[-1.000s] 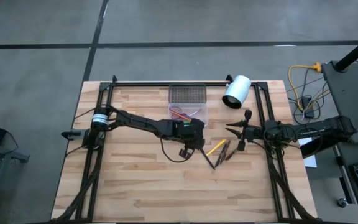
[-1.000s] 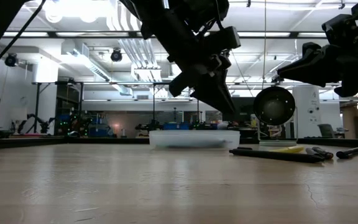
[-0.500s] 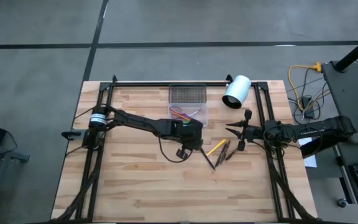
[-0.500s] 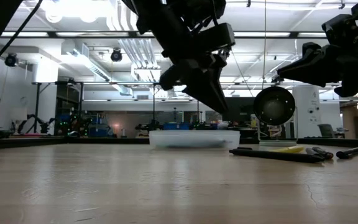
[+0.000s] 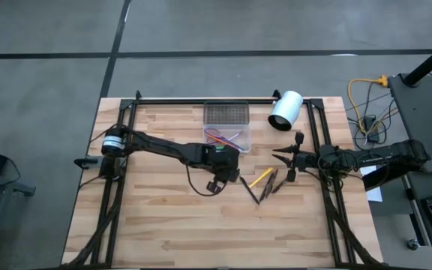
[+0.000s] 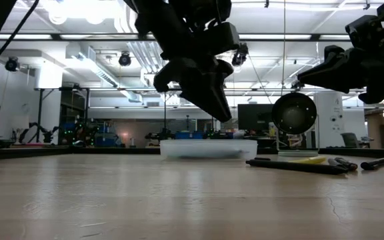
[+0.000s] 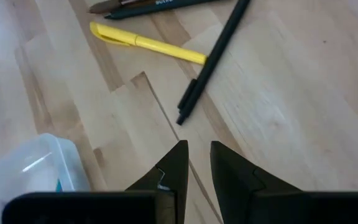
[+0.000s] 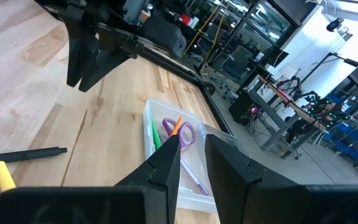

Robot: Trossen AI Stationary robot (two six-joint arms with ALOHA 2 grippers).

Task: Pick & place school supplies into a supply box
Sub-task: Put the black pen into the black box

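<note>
School supplies lie in two groups around the supply box point(image 5: 227, 127), a small clear plastic box with a dark mesh end, which sits toward the far middle of the wooden table point(image 5: 156, 217). Inside the box are purple-handled scissors point(image 8: 180, 132), a green pen point(image 8: 156, 135) and an orange stick point(image 8: 178, 126). On the bare wood to the right of the box and nearer the front edge lie a yellow pen point(image 5: 259, 178) and dark pens point(image 5: 268, 184), close together and partly crossing; one black pen point(image 7: 213, 59) lies angled with its end just beside the yellow pen.

The left gripper point(image 5: 223, 174) hangs above the table just in front of the box, between the box and the loose pens. In the left wrist view its fingertips point(image 7: 178, 163) stand a narrow gap apart with only bare wood showing between them, holding nothing, and a corner of the clear box shows at one side.

The right gripper point(image 5: 280, 156) hovers to the right of the box, just beyond the loose pens, raised above the table. Its two fingers point(image 8: 166, 163) also stand a narrow gap apart and grip nothing.

A white cylinder point(image 5: 285, 110) with a dark opening is held up on a stand to the right of the box, at the far edge of the table.
</note>
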